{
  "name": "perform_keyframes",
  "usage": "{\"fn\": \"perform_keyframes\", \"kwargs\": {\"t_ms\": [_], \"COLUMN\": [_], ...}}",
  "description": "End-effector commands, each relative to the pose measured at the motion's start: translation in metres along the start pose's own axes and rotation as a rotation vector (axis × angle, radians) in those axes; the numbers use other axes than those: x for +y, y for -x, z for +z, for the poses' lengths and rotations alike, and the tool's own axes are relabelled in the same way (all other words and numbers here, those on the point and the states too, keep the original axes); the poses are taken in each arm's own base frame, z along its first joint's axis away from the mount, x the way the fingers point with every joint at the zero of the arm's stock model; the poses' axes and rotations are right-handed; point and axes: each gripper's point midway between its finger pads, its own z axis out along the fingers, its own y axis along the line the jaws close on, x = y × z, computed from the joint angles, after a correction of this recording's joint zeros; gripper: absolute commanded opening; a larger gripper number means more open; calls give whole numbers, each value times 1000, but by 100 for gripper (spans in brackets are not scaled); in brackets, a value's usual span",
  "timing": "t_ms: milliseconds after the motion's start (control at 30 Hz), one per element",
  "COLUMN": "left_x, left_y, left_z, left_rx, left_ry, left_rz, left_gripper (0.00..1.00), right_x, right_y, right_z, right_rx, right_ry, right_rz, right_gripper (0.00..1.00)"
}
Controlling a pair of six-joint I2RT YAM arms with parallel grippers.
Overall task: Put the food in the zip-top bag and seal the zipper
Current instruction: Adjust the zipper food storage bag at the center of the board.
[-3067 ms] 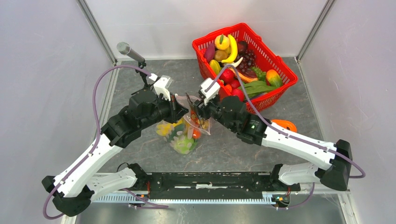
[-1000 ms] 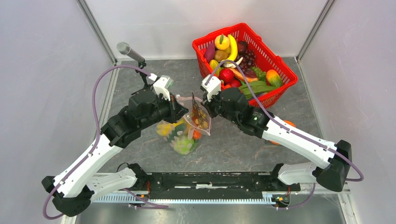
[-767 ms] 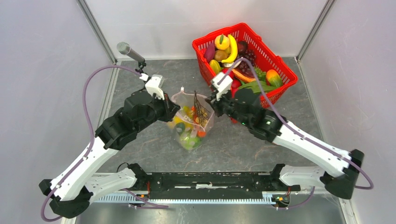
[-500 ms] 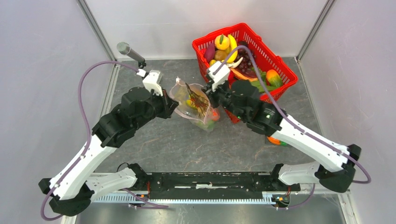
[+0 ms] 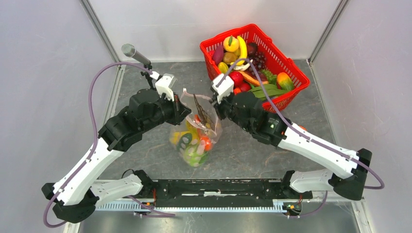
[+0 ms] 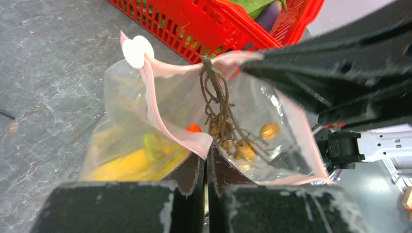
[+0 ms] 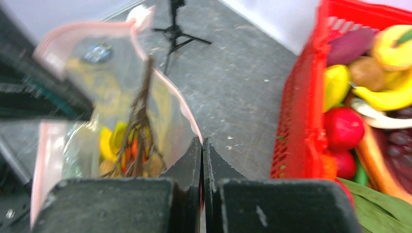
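Note:
The clear zip-top bag (image 5: 197,133) hangs between my two grippers with its mouth spread open. My left gripper (image 5: 183,110) is shut on the pink zipper strip (image 6: 165,124) at the mouth's left rim. My right gripper (image 5: 215,112) is shut on the same strip (image 7: 187,114) at the right rim. Food (image 5: 192,144) fills the bottom of the bag: yellow, green and orange-red pieces. A brown twiggy bunch with small tan fruits (image 6: 226,126) stands upright inside. In the left wrist view the fingertips (image 6: 208,154) pinch the strip; in the right wrist view the fingertips (image 7: 201,141) do likewise.
A red mesh basket (image 5: 291,73) with several more toy fruits and vegetables stands at the back right, close behind my right gripper. A microphone on a small stand (image 5: 130,49) is at the back left. White walls close in both sides.
Both arms swung the bag up and toward the basket, then brought it back nearer. It now hangs with the food settled at its bottom. Both grips held.

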Motion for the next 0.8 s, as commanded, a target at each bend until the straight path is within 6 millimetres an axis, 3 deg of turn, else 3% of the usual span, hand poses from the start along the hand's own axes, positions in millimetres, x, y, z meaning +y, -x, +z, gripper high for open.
{"fn": "perform_keyframes", "kwargs": {"t_ms": [0,67,133,200,300,367,467,500,567,767], "left_x": [9,15,21,22,16,14,15,17,21,23], "left_y": [19,24,26,20,7,9,26,32,37,42], "left_z": [-14,-23,-24,-17,-3,-1,-14,-19,-27,-41], "left_rx": [-86,-115,-130,-94,-24,-44,-168,-207,-231,-231], "left_ry": [51,84,113,115,86,80,73,82,99,113], "left_rz": [10,5,31,51,42,10,-19,-26,-15,18], "left_gripper": [3,3,3,3,2,2,2,2,2,2], "right_x": [-47,-34,9,21,5,-9,2,0,-13,-41], "right_y": [26,22,34,44,35,30,42,59,64,35], "right_z": [6,8,2,-4,10,14,3,-8,-19,14], "right_rx": [16,17,-126,-229,-89,-35,-173,-285,-344,-15], "right_ry": [-271,-203,69,144,39,-49,32,33,-23,-224], "right_rz": [34,8,-6,32,27,36,57,106,163,39], "right_gripper": [0,0,0,0,0,0,0,0,0,0]}}
